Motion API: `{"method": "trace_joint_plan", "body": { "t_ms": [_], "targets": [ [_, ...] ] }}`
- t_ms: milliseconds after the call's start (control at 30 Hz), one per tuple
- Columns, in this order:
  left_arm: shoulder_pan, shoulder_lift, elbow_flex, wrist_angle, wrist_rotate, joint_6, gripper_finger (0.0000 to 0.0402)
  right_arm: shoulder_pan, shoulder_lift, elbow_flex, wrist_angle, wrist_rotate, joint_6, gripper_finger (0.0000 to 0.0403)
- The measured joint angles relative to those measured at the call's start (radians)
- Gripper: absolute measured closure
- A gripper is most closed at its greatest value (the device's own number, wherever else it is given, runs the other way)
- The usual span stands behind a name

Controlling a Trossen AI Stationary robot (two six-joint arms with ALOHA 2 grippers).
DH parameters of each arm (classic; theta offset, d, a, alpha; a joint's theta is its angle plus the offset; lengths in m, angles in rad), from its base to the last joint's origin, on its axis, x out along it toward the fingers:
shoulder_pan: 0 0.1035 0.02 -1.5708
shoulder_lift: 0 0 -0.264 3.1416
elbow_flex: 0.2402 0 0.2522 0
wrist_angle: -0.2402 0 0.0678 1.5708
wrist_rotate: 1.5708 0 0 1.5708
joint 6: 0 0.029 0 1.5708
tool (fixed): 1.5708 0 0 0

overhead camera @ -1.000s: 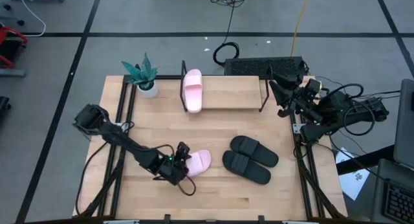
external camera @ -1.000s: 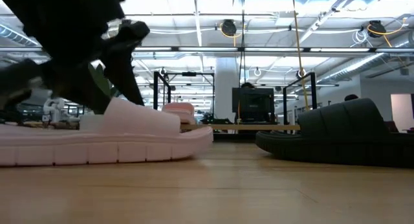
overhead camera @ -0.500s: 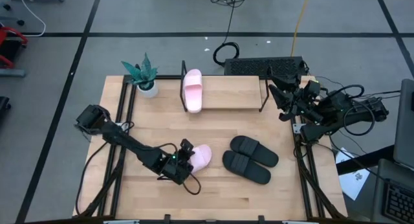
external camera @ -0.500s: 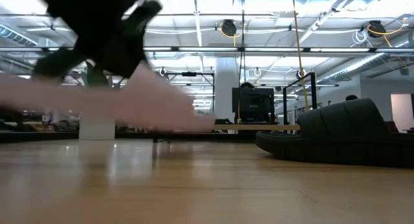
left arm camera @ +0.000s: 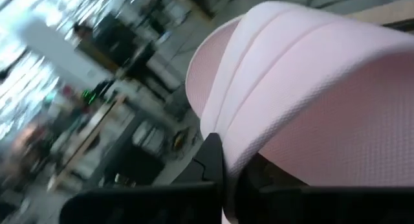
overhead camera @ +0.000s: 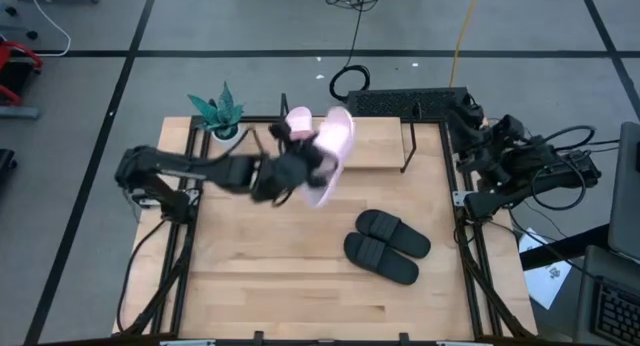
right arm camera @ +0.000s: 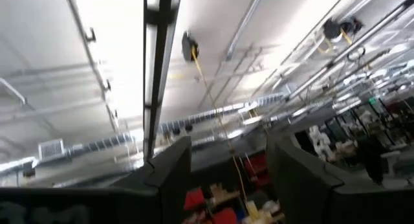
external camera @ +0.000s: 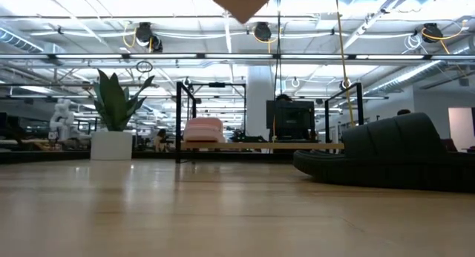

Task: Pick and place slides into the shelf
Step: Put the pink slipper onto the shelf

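Note:
My left gripper (overhead camera: 300,168) is shut on a light pink slide (overhead camera: 332,146), held high over the shelf (overhead camera: 375,146) at the table's far side. In the low view only the slide's tip (external camera: 239,0) shows, at the top. A second pink slide (external camera: 202,128) lies on the shelf's board, partly behind my left arm in the high view. Two black slides (overhead camera: 386,246) lie sole-down on the table, right of centre. My right gripper (right arm camera: 229,185) stands open at the table's far right, pointing up at the ceiling, with nothing between its fingers. My left gripper holds the pink slide at its wide strap (left arm camera: 272,120); a dark finger (left arm camera: 213,160) lies against the strap's edge, and the other finger is hidden. The slide is lifted clear of the table and the shelf, and it is tilted.
A potted plant (overhead camera: 222,116) stands at the far left corner beside the shelf's black end frame. A dark keyboard-like box (overhead camera: 405,101) lies behind the shelf. Bare wooden tabletop (overhead camera: 270,276) stretches along the near half.
My left gripper has shut on the pink slide near the table's front. It has lifted the slide clear and swung it up toward the far edge, over the shelf. My right arm has drawn back toward the right edge.

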Motion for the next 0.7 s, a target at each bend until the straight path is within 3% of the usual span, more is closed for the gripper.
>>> {"method": "trace_joint_plan", "body": {
  "t_ms": [200,533,700],
  "targets": [
    [0.15,0.158,0.11,-0.014,-0.078,-0.018,0.0401,0.0,-0.02,0.0,0.106,-0.001,-0.089,0.0213],
    [0.291,0.471,0.323,-0.152,-0.019,-0.045,0.0401,0.0,-0.043,0.0,0.103,-0.001,-0.282,0.0213],
    [0.358,0.566,0.417,-0.251,0.028,-0.127,0.0401,0.0,-0.046,0.0,0.097,0.0,-0.342,0.0213]
  ]
}}
